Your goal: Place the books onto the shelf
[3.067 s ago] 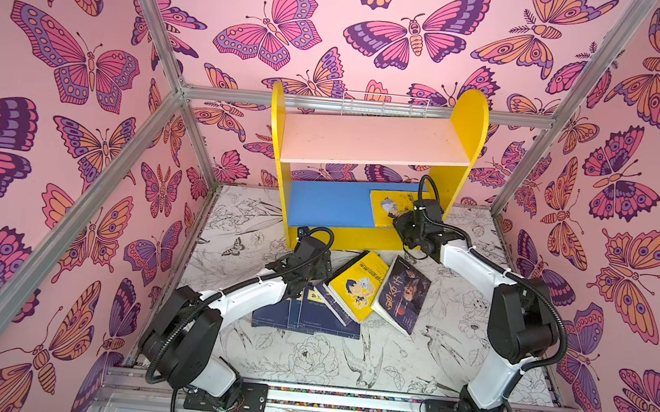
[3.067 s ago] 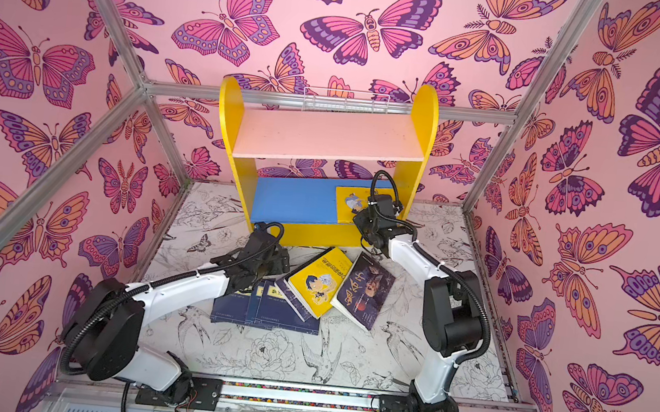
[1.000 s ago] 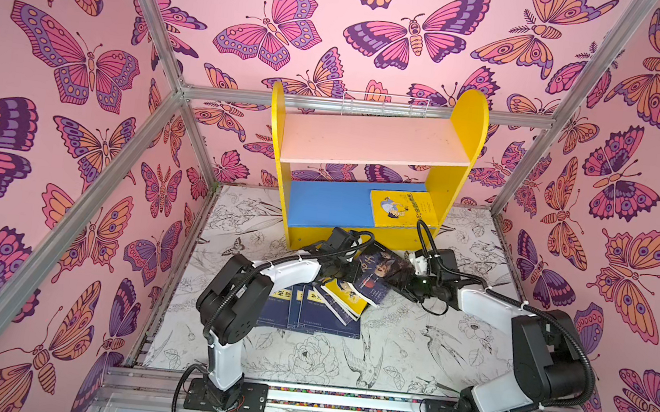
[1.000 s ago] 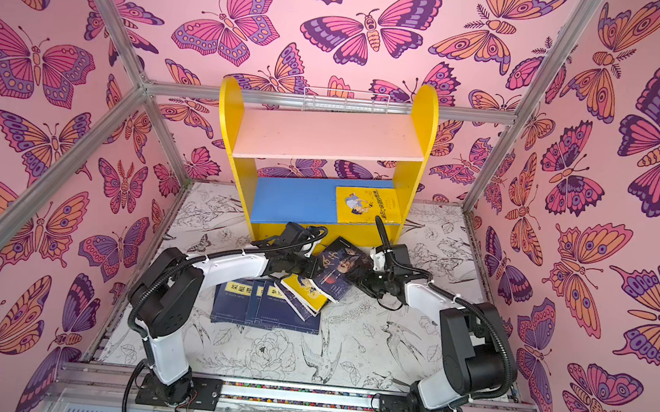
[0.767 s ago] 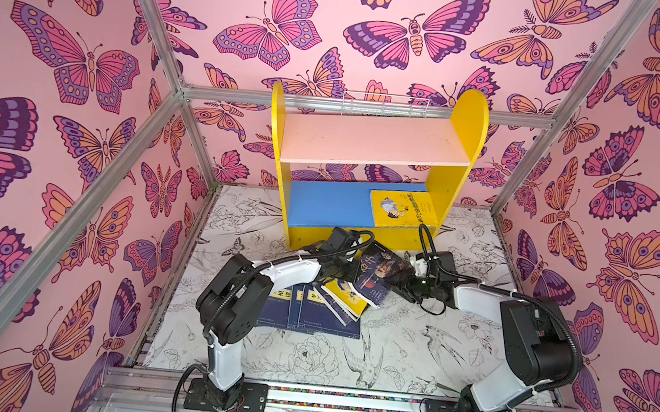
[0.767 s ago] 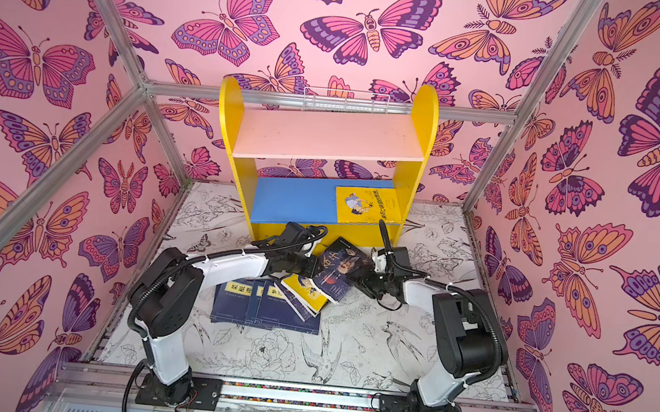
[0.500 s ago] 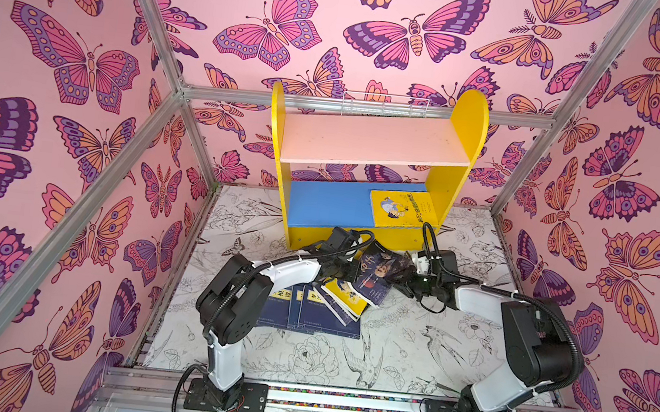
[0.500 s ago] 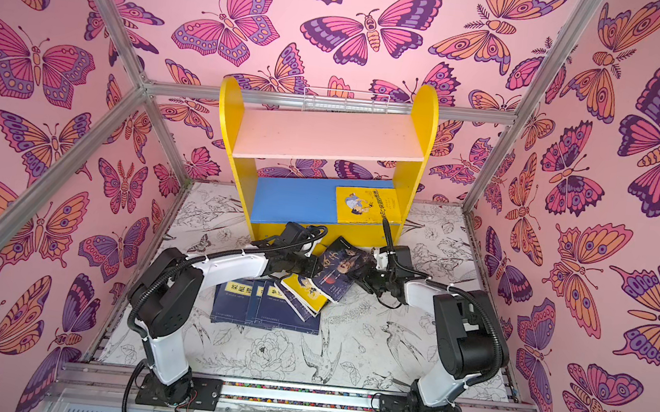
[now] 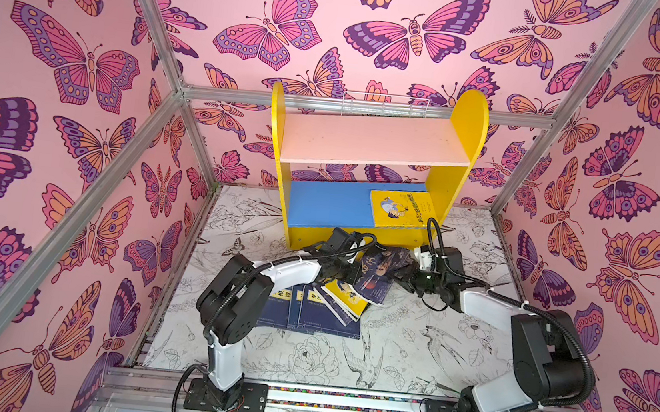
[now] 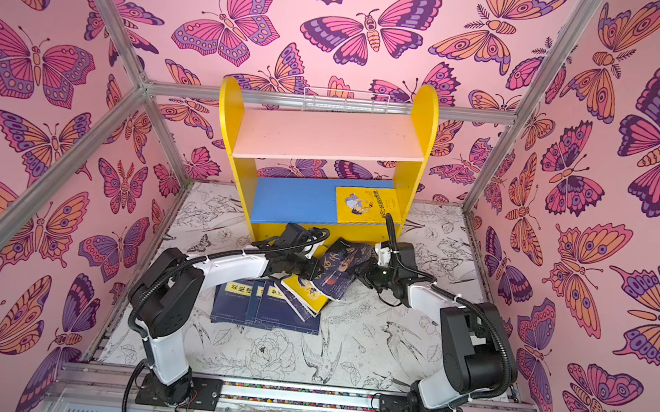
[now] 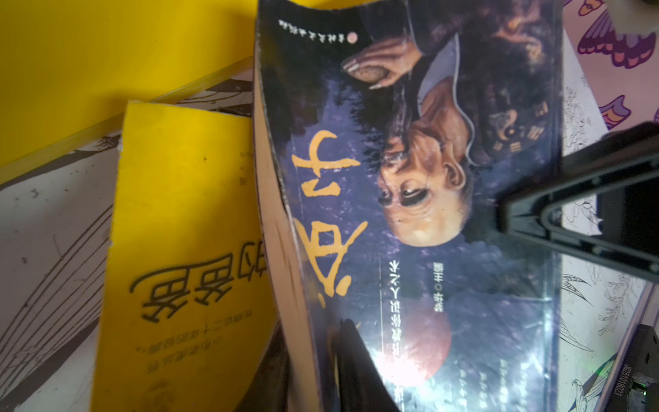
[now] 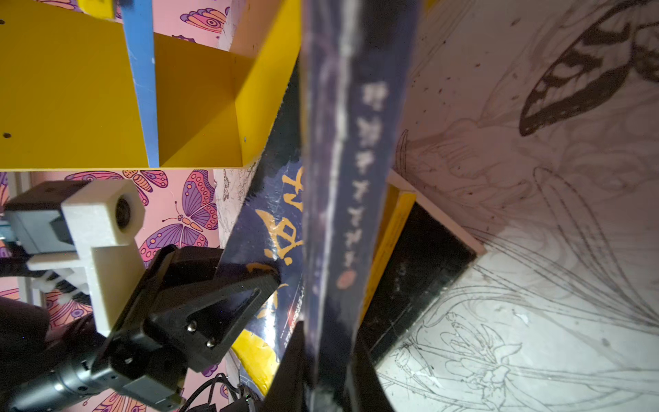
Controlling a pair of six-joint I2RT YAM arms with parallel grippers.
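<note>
**Two grippers, one dark book (image 9: 379, 273), tilted up just in front of the shelf (image 9: 463, 146).**
The left gripper (image 9: 349, 274) and right gripper (image 9: 405, 274) clamp opposite edges of it. Three seconds ago it lay flat and the right gripper was at the blue board (image 9: 328, 205). One shelved yellow book (image 9: 399, 210) sits at that board's right end, with room to its left. Three navy books (image 9: 320, 319) and one loose yellow book (image 9: 346, 296) lie on the mat (image 9: 409, 349).

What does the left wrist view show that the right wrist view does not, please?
Only the left wrist view shows the face on the portrait book's front cover, plus the black lettering on a yellow book below it. Only the right wrist view shows the shelf's blue board and the left wrist camera. Both show the portrait book pinched by the left tool and the right tool, with the yellow shelf close by.
</note>
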